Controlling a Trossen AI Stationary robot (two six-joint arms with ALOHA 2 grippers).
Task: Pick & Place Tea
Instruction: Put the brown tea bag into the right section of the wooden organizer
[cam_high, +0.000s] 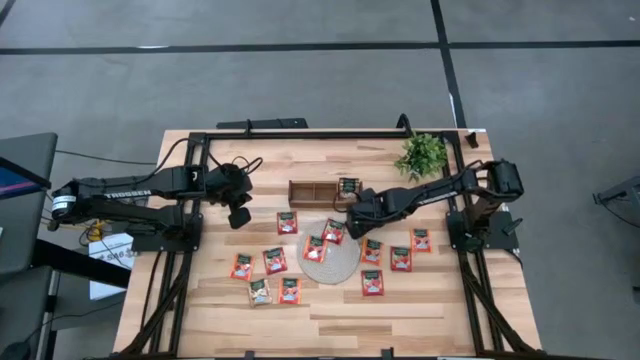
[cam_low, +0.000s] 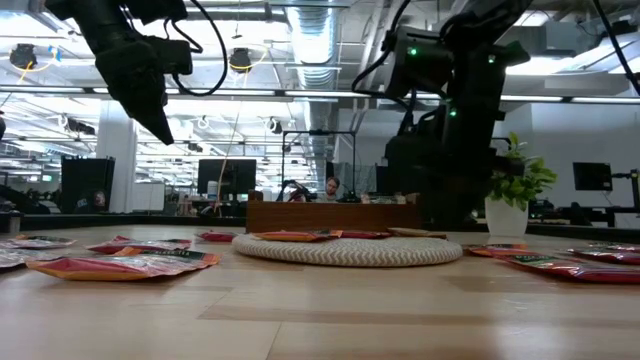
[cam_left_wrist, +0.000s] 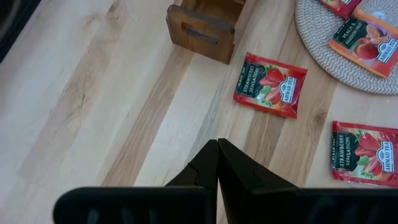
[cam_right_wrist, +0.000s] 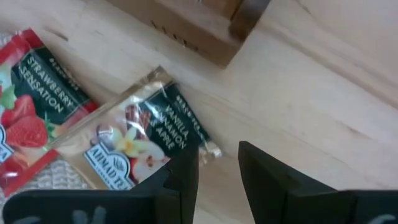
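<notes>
My right gripper (cam_right_wrist: 214, 171) hangs half-open over the vanilla sachet (cam_right_wrist: 140, 140) at the mat's (cam_high: 335, 265) back edge, holding nothing, wooden tray (cam_high: 315, 191) just beyond. Left gripper (cam_left_wrist: 217, 163) is pinched closed above bare boards.

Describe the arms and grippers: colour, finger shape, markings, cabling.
Both arms are black, jointed tube links on black bases. The left arm has white TROSSEN lettering along its link and a white band near its outer end; loose black cables loop by its wrist. The left gripper has dark wedge fingers tapering to points. The right gripper has blunter, squared black fingers. Green indicator lights glow on the right arm.
</notes>
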